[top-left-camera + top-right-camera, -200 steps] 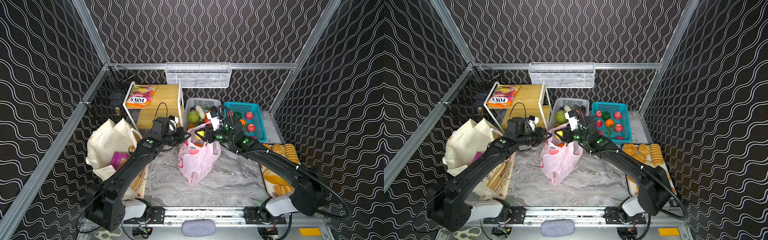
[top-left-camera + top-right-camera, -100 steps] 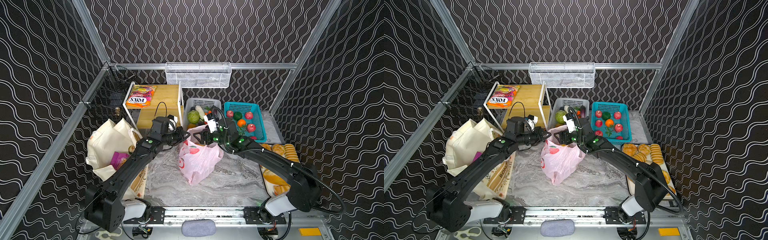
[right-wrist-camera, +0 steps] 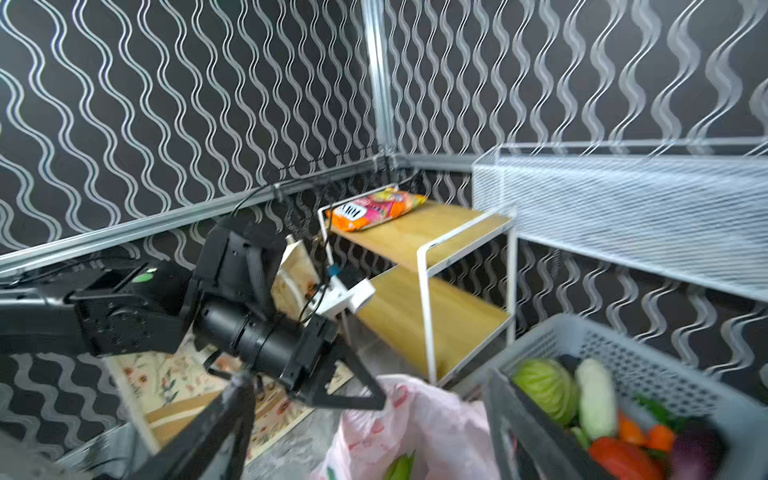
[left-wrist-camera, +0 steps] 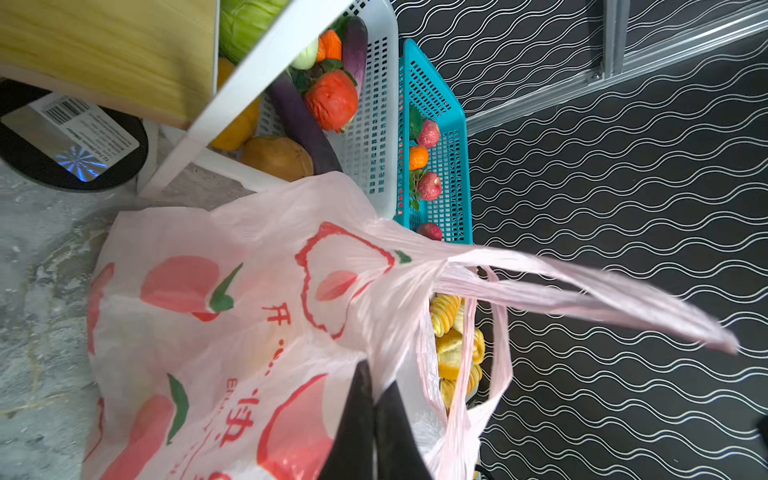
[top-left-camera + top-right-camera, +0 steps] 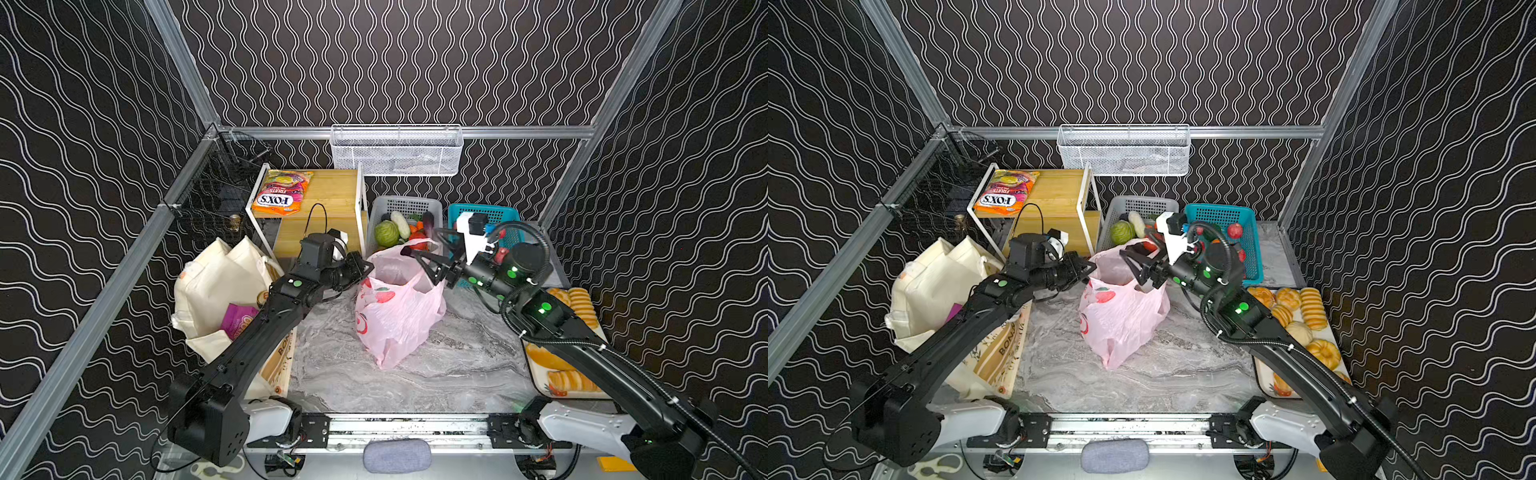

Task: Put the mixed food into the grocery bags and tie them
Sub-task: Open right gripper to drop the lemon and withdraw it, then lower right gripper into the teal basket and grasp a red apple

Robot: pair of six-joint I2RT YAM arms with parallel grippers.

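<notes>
The pink plastic bag (image 5: 399, 320) (image 5: 1121, 324) stands mid-table with its mouth held open. My left gripper (image 5: 368, 266) (image 5: 1090, 266) (image 4: 372, 384) is shut on the bag's left rim. One handle loop (image 4: 582, 291) stretches away from it. My right gripper (image 5: 422, 266) (image 5: 1136, 266) hangs open over the right side of the mouth, nothing between its fingers (image 3: 224, 419). A green-yellow piece (image 3: 401, 467) shows inside the bag. The cream canvas tote (image 5: 220, 274) (image 5: 934, 274) slumps at the left with a purple snack packet (image 5: 239, 322) (image 5: 955, 311) in it.
An orange FOX'S packet (image 5: 282, 193) lies on the wooden shelf (image 5: 332, 195). Behind the bag stand a grey basket (image 5: 405, 205) of vegetables and a teal basket (image 5: 505, 216) of fruit. A tray of breads (image 5: 577, 299) sits at the right. A white mesh basket (image 5: 397, 149) hangs on the back wall.
My right gripper's jaws have opened wide and it has drawn back toward the right side of the bag's mouth. A yellowish thing at its jaws a second ago no longer shows. The left gripper has stayed put.
</notes>
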